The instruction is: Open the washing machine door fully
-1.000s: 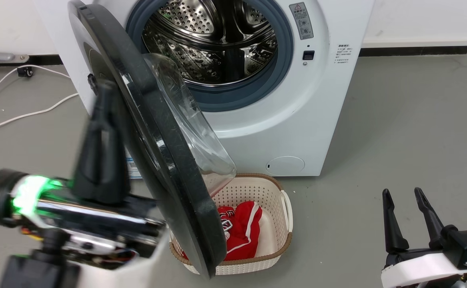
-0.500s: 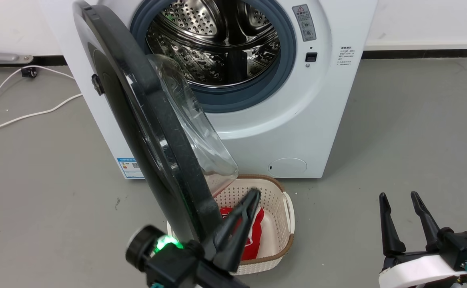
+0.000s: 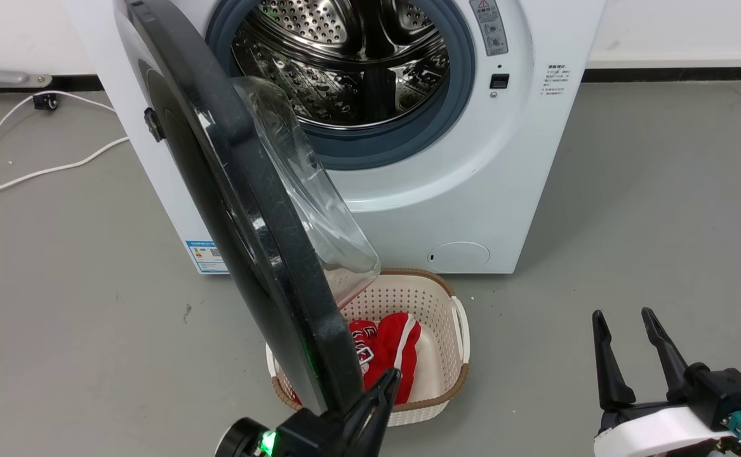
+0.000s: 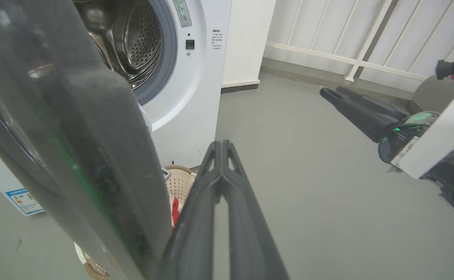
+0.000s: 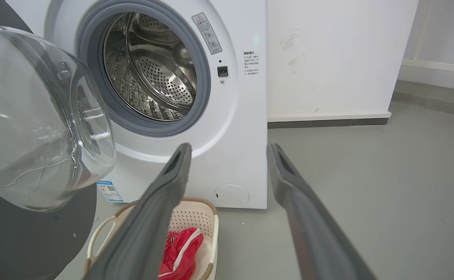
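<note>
Head view, taken from left to right: a white cable (image 3: 27, 171) is seen lying loose on the grey floor (image 3: 91, 330). Next, the washing machine door (image 3: 230, 209), a round glossy black disc with a bulging clear glass bowl (image 3: 307, 203), is found standing out on its left-hand hinge, roughly edge-on, clear of the opening yet judged short of fully open. Just beside its lower rim, on the bowl side, the left end effector (image 3: 386, 390) is held with its long dark fingers pressed together on nothing, a pose judged suited to nudging the door further round; contact cannot be told. Behind, the washing machine (image 3: 503, 190), white and boxy, is shown with its perforated steel drum (image 3: 345, 70) framed by a grey-blue rubber ring (image 3: 376, 149). Below the door a cream perforated basket (image 3: 408, 298) holding a red garment (image 3: 389, 346) is set on the floor, probably for loading. At far right the right end effector (image 3: 621, 313) is held low, spread and empty, well apart from the door.
</note>
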Controlling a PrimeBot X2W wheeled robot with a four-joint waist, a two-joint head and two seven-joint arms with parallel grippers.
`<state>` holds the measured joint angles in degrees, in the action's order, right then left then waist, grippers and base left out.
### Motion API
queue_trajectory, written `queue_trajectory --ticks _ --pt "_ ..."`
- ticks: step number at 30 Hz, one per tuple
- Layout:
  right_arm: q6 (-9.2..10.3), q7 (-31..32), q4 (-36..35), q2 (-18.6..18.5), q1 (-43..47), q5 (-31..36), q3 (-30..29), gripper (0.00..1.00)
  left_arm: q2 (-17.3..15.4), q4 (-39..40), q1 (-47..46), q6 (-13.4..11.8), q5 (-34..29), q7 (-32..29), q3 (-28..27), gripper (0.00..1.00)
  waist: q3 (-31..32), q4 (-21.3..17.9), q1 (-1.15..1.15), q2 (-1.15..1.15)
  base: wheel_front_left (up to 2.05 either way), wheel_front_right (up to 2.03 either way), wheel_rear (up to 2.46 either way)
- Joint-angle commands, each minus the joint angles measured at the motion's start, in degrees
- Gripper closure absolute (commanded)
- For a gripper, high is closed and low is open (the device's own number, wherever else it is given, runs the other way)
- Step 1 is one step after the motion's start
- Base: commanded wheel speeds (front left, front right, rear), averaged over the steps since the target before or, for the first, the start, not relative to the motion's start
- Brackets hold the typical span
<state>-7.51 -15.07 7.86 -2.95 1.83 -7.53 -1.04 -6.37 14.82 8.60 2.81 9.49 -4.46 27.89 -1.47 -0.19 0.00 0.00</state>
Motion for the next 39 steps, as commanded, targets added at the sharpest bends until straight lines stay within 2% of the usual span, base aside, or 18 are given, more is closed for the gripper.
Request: queue_trajectory --ticks 1,9,22,27,39 --pt "0.04 -0.1 0.1 0.2 -0.6 -0.1 0.1 0.00 0.4 -0.7 -1.3 -0.3 -0.1 1.0 -0.3 1.00 -0.2 -0.1 0.00 0.00 0.00 0.00 0.00" --pt "0.04 -0.1 0.7 0.2 -1.1 0.4 0.9 0.00 1.2 -5.3 -5.7 -2.0 -0.9 8.4 -2.2 1.00 -1.2 -0.4 0.00 0.00 0.00 0.00 0.00" --pt "0.04 -0.1 1.1 0.2 -0.9 -0.7 1.0 0.00 0.9 -5.8 -5.3 -3.9 0.0 9.6 -3.4 1.00 -1.3 0.1 0.00 0.00 0.00 0.00 0.00" --pt "0.03 -0.1 0.9 0.2 -0.4 -1.1 0.6 0.00 0.6 -4.8 -3.8 -4.3 0.1 9.4 -3.0 1.00 -1.8 3.5 0.00 0.00 0.00 0.00 0.00" --pt "0.03 -0.1 0.9 0.1 -1.4 -0.4 -0.6 0.00 -0.5 -3.1 -0.2 -5.7 0.7 10.5 -3.3 1.00 -2.6 14.9 0.00 0.00 0.00 0.00 0.00"
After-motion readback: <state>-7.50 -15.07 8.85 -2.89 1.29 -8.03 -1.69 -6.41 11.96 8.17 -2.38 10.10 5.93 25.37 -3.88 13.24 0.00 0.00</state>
